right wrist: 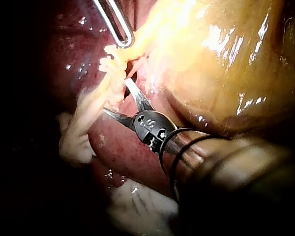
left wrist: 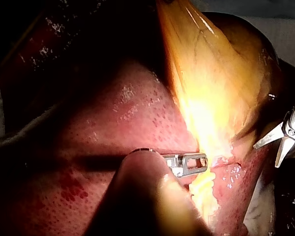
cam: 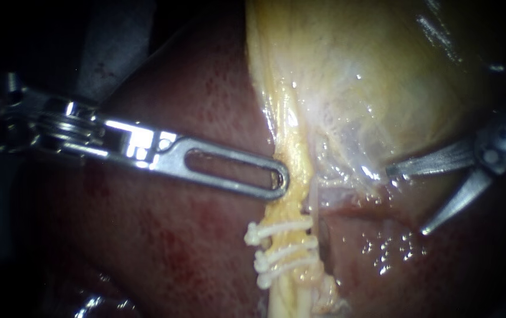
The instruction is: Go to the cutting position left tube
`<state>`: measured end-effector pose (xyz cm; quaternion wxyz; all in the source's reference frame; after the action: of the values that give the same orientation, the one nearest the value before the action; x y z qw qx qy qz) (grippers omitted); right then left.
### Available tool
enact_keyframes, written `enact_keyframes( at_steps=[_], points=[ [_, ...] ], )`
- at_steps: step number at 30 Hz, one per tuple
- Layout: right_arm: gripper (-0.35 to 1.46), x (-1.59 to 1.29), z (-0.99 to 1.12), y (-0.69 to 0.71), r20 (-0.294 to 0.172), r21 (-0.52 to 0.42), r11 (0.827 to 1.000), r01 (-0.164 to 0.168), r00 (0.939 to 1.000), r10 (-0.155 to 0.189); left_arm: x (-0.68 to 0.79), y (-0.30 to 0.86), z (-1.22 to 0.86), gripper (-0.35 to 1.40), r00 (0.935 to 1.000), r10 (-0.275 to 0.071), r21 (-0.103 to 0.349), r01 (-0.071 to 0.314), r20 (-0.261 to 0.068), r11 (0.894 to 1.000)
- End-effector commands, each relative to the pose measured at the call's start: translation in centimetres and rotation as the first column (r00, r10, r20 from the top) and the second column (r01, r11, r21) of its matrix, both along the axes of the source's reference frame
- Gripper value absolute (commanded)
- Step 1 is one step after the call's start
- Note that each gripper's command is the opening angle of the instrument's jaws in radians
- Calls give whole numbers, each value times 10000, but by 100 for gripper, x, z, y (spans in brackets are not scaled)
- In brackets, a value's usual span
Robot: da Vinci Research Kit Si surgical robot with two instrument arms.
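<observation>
Right instrument, blades spread and empty, hovers beside the clips on the tube, probably lining up its cut; left instrument touches the tube just beyond them, grip impossible to tell.

Tube lies between left instrument and right instrument.

Endoscope view: middle lit, left edge and corners lost in dark. Glare noted on the left instrument and the wet gallbladder. Left wrist view: gallbladder blown out by a hot spot, liver shadowed. Right wrist view: streaked highlights on gallbladder, surroundings left dark.
</observation>
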<state>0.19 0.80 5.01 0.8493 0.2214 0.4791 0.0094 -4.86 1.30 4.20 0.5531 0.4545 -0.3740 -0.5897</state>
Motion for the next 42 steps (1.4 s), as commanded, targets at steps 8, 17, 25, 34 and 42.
enact_keyframes(
  at_steps=[8, 17, 25, 34, 42],
  points=[
    [145, 0, 0, 0, 2, -2, 10000, -1, 10000, 1, 1, 0, -1, -35, 10000, 6, 1, -6, 1, 10000],
    [145, 1, 0, -1, 4, -10, 10000, -3, 10000, 3, 15, 2, -10, -35, 10000, 68, 48, -69, 66, 10000],
    [145, 1, 1, -2, 6, -16, 10000, -5, 10000, 5, 33, 8, -23, -35, 9999, -62, 65, 61, 124, 10000],
    [143, 1, 1, -3, 7, -23, 10000, -7, 10000, 7, 45, 14, -36, -35, 9997, -175, 103, 173, 158, 9998],
    [142, 2, 1, -6, 10, -32, 10000, -11, 10000, 11, 45, 13, -39, -35, 9996, -197, 111, 195, 184, 9997]
  ],
)
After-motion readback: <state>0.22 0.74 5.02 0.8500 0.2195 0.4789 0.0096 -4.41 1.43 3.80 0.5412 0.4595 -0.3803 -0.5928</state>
